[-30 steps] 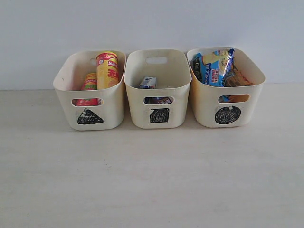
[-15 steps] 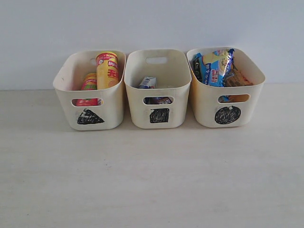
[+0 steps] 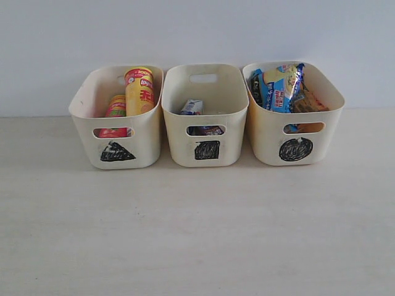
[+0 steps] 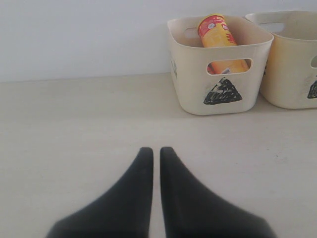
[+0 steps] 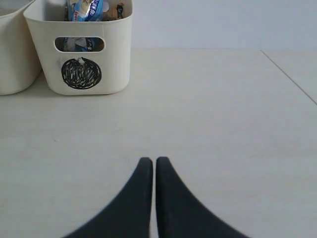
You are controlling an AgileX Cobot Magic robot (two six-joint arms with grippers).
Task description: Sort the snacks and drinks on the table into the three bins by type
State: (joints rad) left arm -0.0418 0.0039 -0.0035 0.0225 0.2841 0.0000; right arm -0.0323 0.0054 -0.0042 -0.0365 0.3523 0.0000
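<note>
Sorting is judged complete | tubes (image 3: 140, 89) are stood in the triangle bin (image 3: 151, 132), cartons (image 3: 192, 106) in the square bin (image 3: 231, 132), bags (image 3: 281, 86) in the circle bin (image 3: 265, 139), grouped by type | left gripper (image 4: 156, 151) and right gripper (image 5: 154, 161) are held clenched, empty, above the table (image 3: 197, 234).

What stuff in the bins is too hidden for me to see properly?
- Exterior view: pink tube, mostly behind the triangle bin wall.
- Exterior view: purple carton, only a sliver shows through the square bin handle slot.
- Right wrist view: blue bag, upper part cut off by the picture edge.
</note>
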